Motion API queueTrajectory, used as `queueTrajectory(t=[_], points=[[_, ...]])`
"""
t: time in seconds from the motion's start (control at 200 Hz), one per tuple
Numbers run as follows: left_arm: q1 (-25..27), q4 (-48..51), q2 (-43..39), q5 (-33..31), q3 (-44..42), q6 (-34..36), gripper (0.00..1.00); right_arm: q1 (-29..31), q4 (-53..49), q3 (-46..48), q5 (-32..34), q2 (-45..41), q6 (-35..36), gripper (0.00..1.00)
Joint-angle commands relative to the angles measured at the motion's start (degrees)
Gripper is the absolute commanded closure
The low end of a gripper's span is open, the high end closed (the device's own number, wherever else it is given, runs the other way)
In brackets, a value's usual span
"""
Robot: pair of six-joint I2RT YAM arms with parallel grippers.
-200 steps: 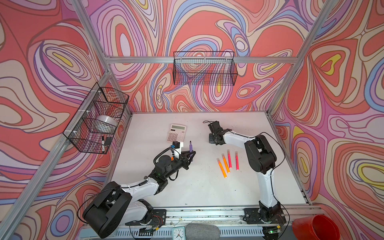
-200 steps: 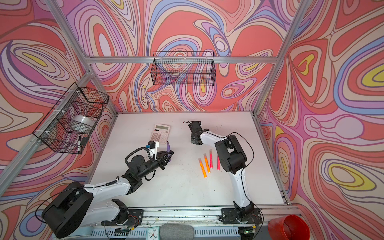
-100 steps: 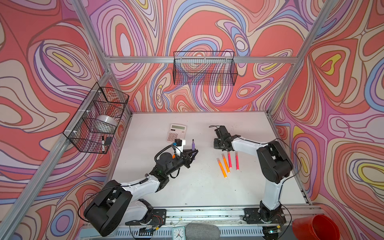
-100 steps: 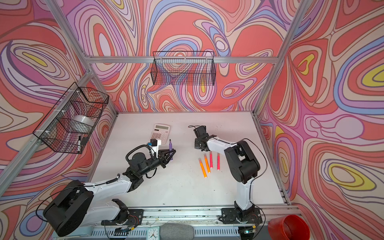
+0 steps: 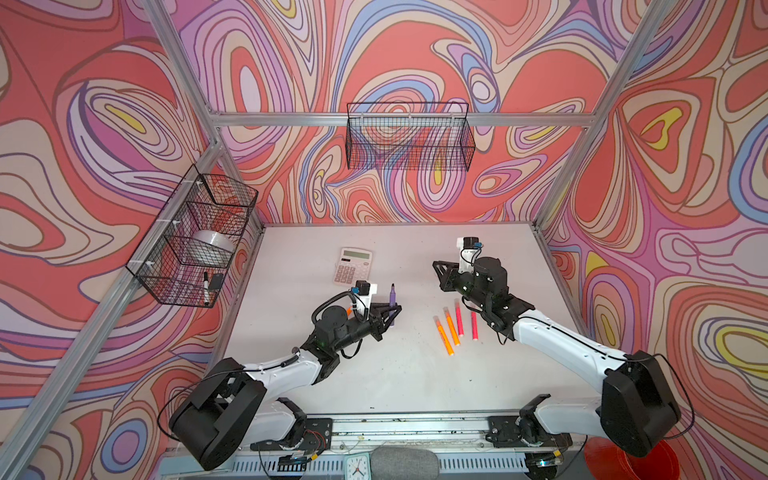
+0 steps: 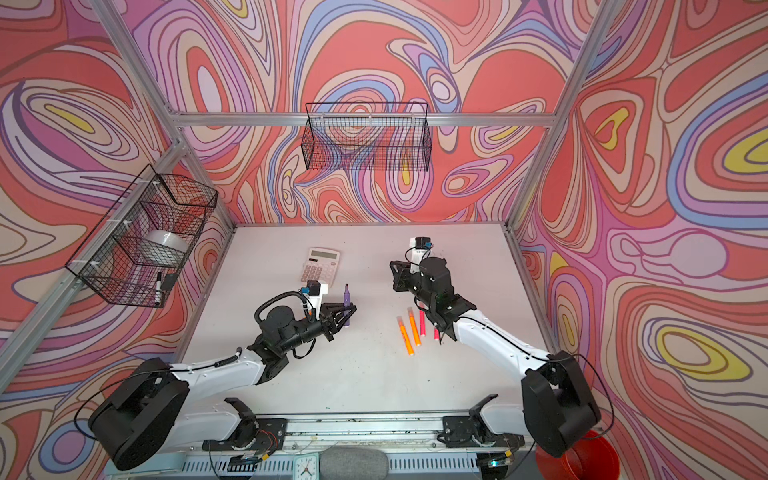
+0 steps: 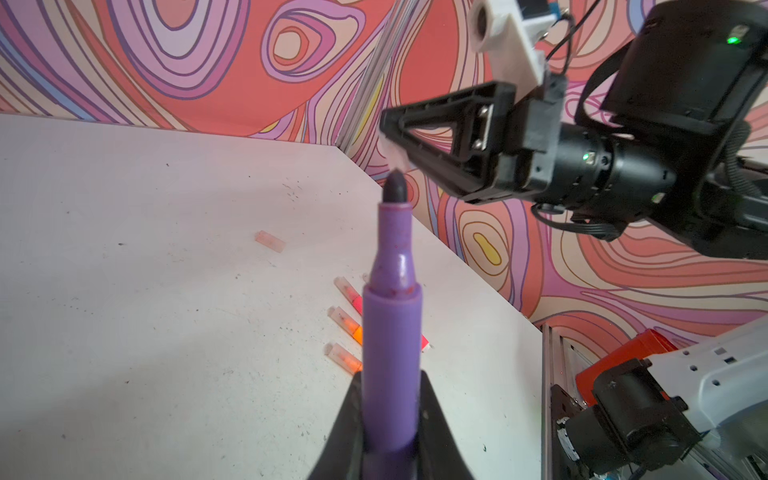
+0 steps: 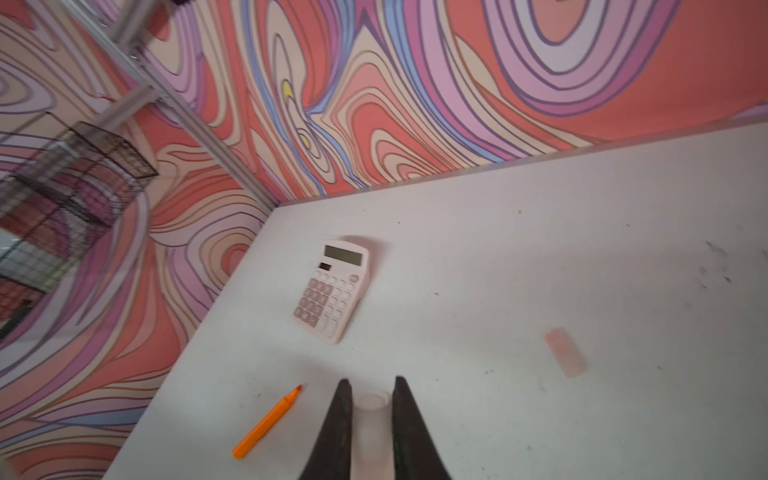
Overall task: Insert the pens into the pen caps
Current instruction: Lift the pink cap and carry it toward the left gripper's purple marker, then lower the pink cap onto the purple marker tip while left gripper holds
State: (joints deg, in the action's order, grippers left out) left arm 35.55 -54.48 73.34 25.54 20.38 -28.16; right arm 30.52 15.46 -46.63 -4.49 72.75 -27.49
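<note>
My left gripper (image 5: 394, 311) (image 7: 390, 374) is shut on a purple pen (image 5: 392, 293) (image 7: 390, 332), which stands upright with its dark tip bare. My right gripper (image 5: 435, 264) (image 8: 370, 380) is shut on a pale translucent pen cap (image 8: 371, 405), held above the table to the right of the purple pen. In the left wrist view the cap hangs just beyond the pen's tip. Two orange pens (image 5: 444, 336) and two pink pens (image 5: 459, 318) lie capped side by side. One loose cap (image 7: 270, 241) (image 8: 565, 351) and an uncapped orange pen (image 8: 268, 422) lie on the table.
A pink calculator (image 5: 353, 266) (image 8: 332, 291) lies at the back left. A wire basket (image 5: 195, 241) on the left wall holds a tape roll and a black-and-white marker. Another basket (image 5: 409, 137) hangs on the back wall. A red bucket (image 5: 631, 457) stands off the front right corner.
The right arm has dropped its elbow out to the right and raised its gripper well above the table. The left gripper has shifted the purple pen a little to the right.
</note>
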Motion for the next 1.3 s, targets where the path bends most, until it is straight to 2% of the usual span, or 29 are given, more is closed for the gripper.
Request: queueTrajectory(t=[0.0, 0.175, 0.441, 1.292], points=[[1.2, -4.2, -1.5, 1.7, 0.6, 2.3, 1.00, 5.4, 11.0, 1.6, -0.1, -4.8, -0.1, 1.00], [2.9, -5.9, -3.3, 2.6, -0.2, 4.1, 1.00, 12.8, 22.6, 6.0, 3.7, -6.3, -1.1, 1.00], [3.6, -5.5, -5.5, 1.3, -1.1, 5.7, 1.00, 15.6, 27.6, 4.1, 2.9, 0.7, -3.3, 1.00], [3.6, -4.8, -6.1, -0.3, -1.4, 6.0, 1.00, 17.7, 32.6, 7.3, 2.8, 3.7, -5.9, 1.00]])
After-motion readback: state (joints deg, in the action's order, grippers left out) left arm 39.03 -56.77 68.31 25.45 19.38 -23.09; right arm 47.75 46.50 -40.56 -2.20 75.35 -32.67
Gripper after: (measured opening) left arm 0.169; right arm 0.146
